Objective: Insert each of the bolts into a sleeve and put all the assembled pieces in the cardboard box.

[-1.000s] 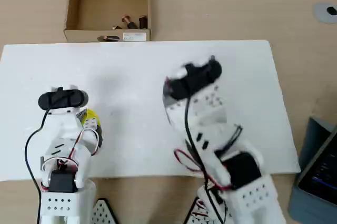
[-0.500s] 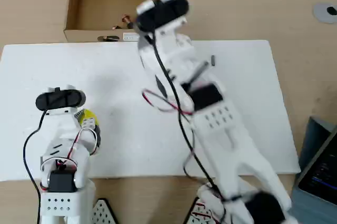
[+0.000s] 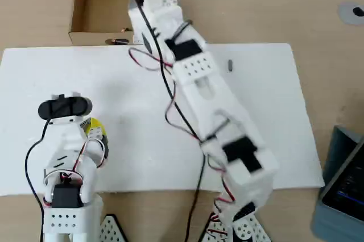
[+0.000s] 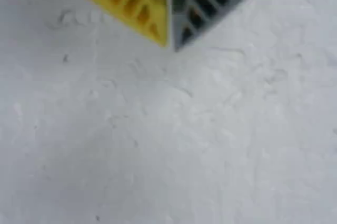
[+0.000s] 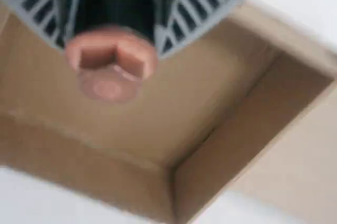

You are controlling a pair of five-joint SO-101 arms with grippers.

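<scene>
1. The left gripper (image 4: 169, 39) is held low over the white mat (image 3: 142, 134) near its front-left corner. Its yellow and grey fingers are pressed together on nothing, which suggests that no part is assigned to it in this step.
2. The cardboard box (image 3: 75, 9) is set on the table just beyond the mat's far edge, toward its left corner, with the open side up so that pieces can be dropped in. One dark piece (image 3: 116, 41) is seen at the box's near wall.
3. The right gripper (image 5: 111, 45) is stretched across the mat and held above the box's opening. A black sleeve (image 5: 113, 3) is pinched between its fingers, with the copper bolt head (image 5: 110, 66) pointed down into the box. The assembled piece is judged ready for release.
4. A small dark part (image 3: 230, 65) lies on the mat near its far edge, right of the arm. It is too small for bolt and sleeve to be told apart.
</scene>
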